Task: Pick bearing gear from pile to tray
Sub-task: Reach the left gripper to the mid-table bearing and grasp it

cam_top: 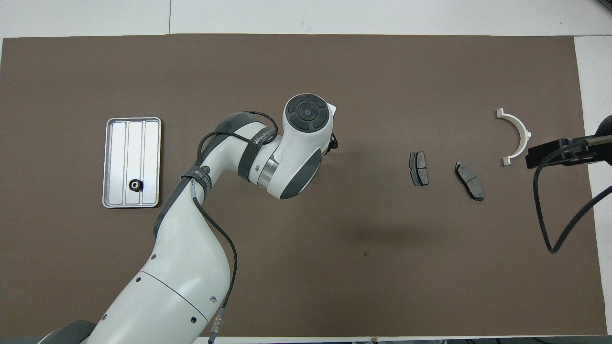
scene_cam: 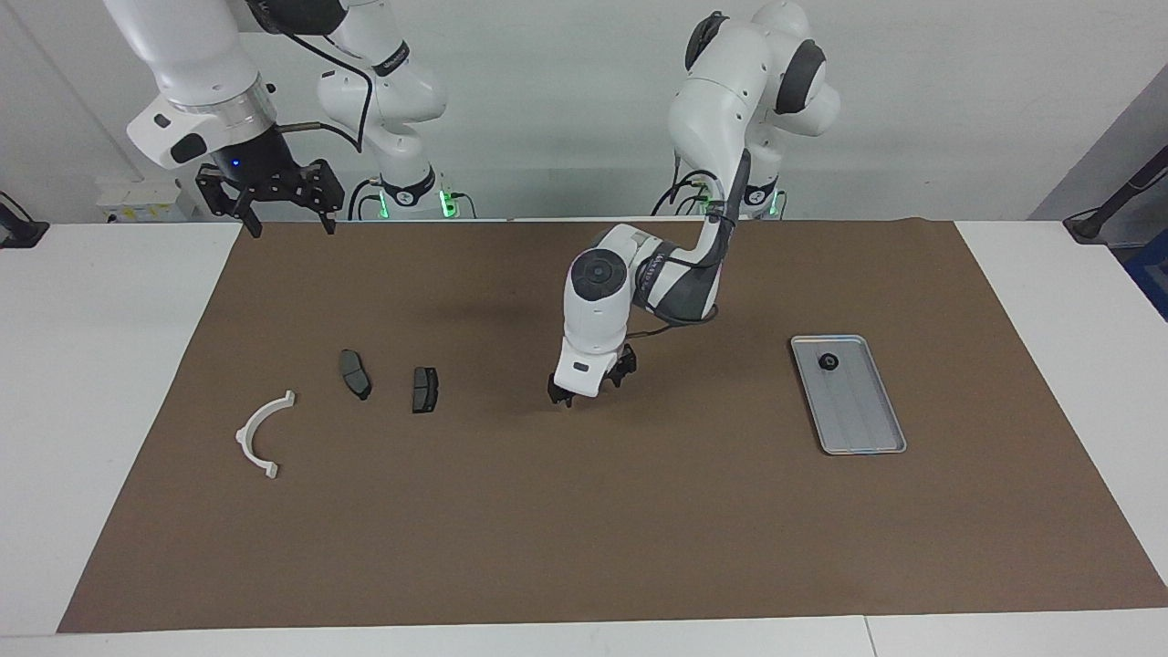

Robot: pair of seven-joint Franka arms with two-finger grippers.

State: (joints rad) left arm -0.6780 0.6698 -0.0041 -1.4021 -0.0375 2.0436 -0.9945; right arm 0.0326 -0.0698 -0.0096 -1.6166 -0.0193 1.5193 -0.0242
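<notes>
The silver tray [scene_cam: 862, 429] [cam_top: 119, 143] lies toward the left arm's end of the mat, with one small black bearing gear [scene_cam: 829, 361] [cam_top: 136, 185] in it. My left gripper [scene_cam: 591, 383] hangs low over the middle of the mat, open, with nothing seen between its fingers. The hand covers the mat under it, so no loose gear shows there. In the overhead view the left wrist hides most of that gripper. The pile, a white arc bracket [scene_cam: 263, 432] [cam_top: 516, 136] and two dark brake pads [scene_cam: 355, 373] [scene_cam: 424, 389], lies toward the right arm's end. My right gripper [scene_cam: 274, 201] [cam_top: 545, 154] waits raised and open.
A brown mat [scene_cam: 584, 529] covers the table, with white tabletop [scene_cam: 100, 365] around it. The left forearm [cam_top: 191, 267] stretches across the mat from the robots' side. A black cable [cam_top: 540, 210] hangs from the right arm over the mat's edge.
</notes>
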